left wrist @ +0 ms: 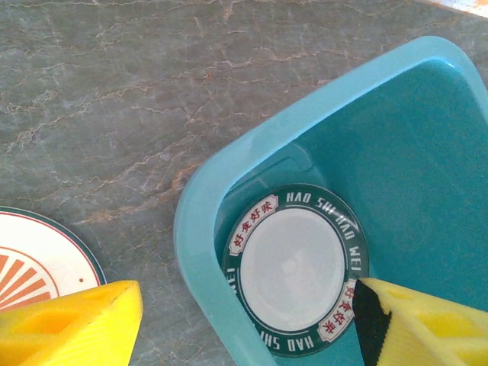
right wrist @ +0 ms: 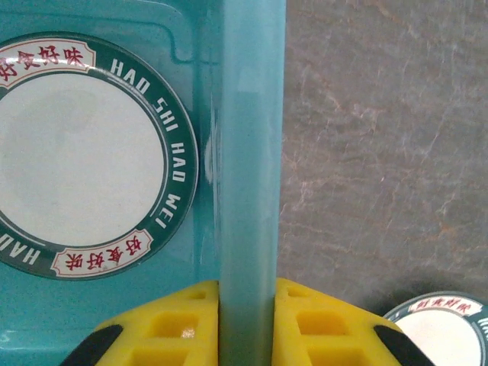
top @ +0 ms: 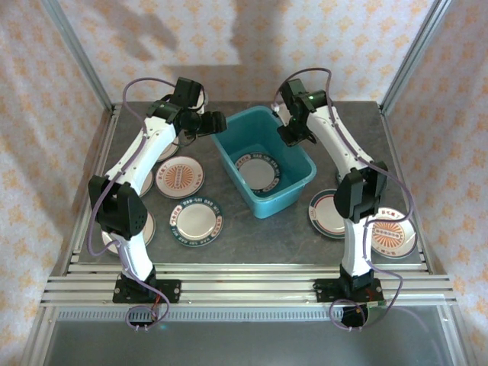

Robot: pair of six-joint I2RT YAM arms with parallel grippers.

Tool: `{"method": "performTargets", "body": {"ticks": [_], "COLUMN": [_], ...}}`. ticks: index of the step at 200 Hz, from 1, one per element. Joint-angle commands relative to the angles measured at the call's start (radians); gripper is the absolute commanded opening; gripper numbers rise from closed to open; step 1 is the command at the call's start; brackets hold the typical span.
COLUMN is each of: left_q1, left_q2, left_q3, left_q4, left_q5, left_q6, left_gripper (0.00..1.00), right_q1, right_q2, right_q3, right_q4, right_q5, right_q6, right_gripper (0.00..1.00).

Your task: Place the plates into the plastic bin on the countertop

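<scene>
Right wrist view: the right fingers (right wrist: 179,316) pinch the wall of the plastic bin (right wrist: 252,114), with a green-rimmed plate (right wrist: 76,152) inside at 9 o'clock. The left fingers (left wrist: 76,324) hang spread above its corner. I would hold the bin steady, then fetch the plates (top: 179,177) at its 8 o'clock on the bench (right wrist: 381,152).

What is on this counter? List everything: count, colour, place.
plastic bin: one, teal-blue, middle of the dark grey countertop.
plate in bin: one, dark green rim, pale centre, flat on the bin floor.
sunburst plates: two, red-orange, one left of the bin, one far right.
green-rimmed plate: one, near left of the bin.
partly hidden plates: five, pale, three by the left arm, two by the right arm.
rails: aluminium, framing the countertop.
left fingers: yellow, open, above the bin's corner.
right fingers: yellow, closed on the bin's wall.
</scene>
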Motion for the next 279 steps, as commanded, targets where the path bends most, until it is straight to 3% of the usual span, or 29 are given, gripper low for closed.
{"method": "performTargets", "body": {"ticks": [1,78,126,149,185,219,258,279], "left_q1": [-0.003,-0.011,0.004,0.017,0.026,0.036,0.035,0.035], "left_q2": [-0.049,-0.051,-0.039,-0.01,0.055,0.142,0.216,0.26], "left_q3": [-0.009,-0.019,0.039,0.084,0.181,0.249,0.295,0.335], "left_q4": [0.002,0.011,-0.045,-0.067,-0.097,-0.105,-0.098,-0.12], "left_q5": [0.022,0.034,-0.039,-0.081,-0.114,-0.083,-0.002,0.023], "left_q6": [-0.005,-0.01,0.049,0.085,0.149,0.219,0.324,0.36], "left_gripper": [0.75,0.75,0.75,0.76,0.77,0.78,0.78,0.78], "right_q1": [0.004,0.021,0.021,0.02,-0.006,-0.015,-0.043,-0.061], "right_q2": [0.058,0.127,0.12,0.118,0.125,0.061,-0.069,-0.188], "right_q3": [0.045,0.126,0.074,0.061,0.19,0.204,0.14,0.016], "right_q4": [0.022,0.055,0.1,0.136,0.096,0.063,0.025,0.007], "right_q5": [-0.003,-0.05,-0.098,-0.1,-0.119,-0.144,-0.139,-0.145], "right_q6": [-0.09,-0.25,-0.357,-0.371,-0.224,-0.079,0.164,0.29], "right_gripper": [0.19,0.19,0.2,0.32,0.54,0.66,0.68,0.68]}}
